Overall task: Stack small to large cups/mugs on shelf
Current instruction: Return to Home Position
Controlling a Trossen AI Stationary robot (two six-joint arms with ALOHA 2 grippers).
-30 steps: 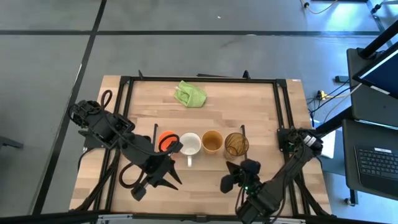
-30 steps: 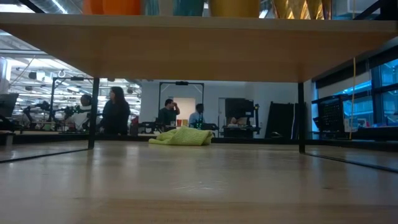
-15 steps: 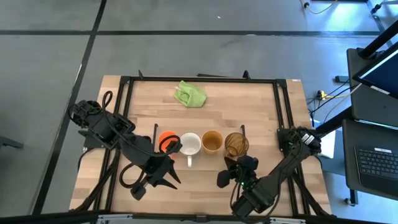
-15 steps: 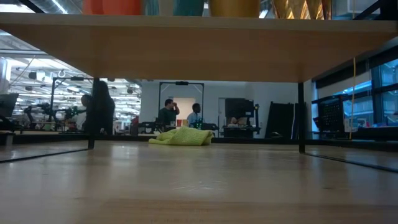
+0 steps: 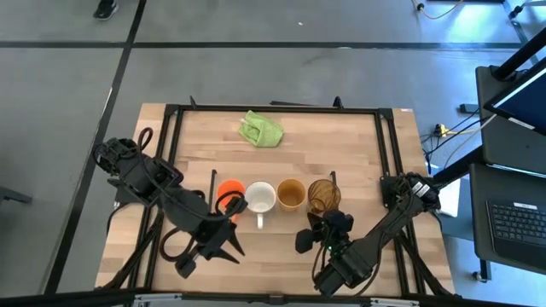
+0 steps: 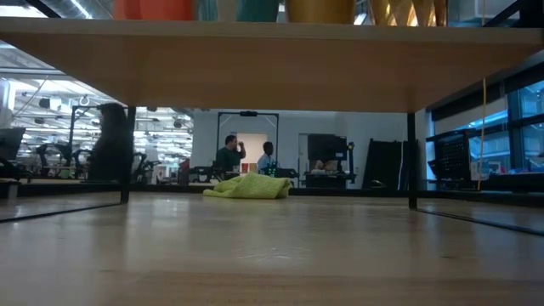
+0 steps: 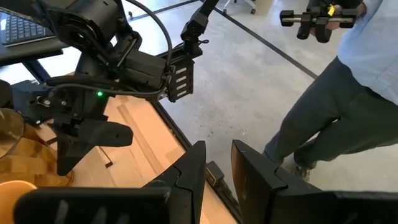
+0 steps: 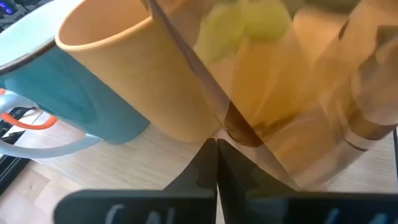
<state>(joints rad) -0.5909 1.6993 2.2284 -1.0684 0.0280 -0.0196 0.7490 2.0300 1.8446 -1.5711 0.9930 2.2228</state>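
Observation:
Four vessels stand upright in a row on the low shelf (image 6: 272, 64): an orange mug (image 5: 226, 191), a white mug (image 5: 261, 197), a tan cup (image 5: 291, 194) and an amber tumbler (image 5: 324, 196). My left gripper (image 5: 229, 240) is open and empty, on the near side of the orange mug. My right gripper (image 5: 309, 237) is shut, on the near side of the tan cup and the tumbler. In the right wrist view its fingertips (image 8: 216, 149) point at the tumbler's base (image 8: 249, 134), beside the tan cup (image 8: 143, 68). My right gripper has its shut fingers pointing from the near side toward the foot of the amber tumbler (image 8: 245, 138). I cannot tell whether the fingertips touch it.
A green cloth (image 5: 260, 129) lies near the table's far edge. Thin black frames (image 5: 212, 182) stand at the shelf's short ends. A black rail frame (image 5: 273, 109) runs round the tabletop. A person (image 7: 348, 112) stands beside the table in the left wrist view.
My right gripper has moved a little toward the far side, closer to the tan cup and the amber tumbler. The four vessels have stayed in place.

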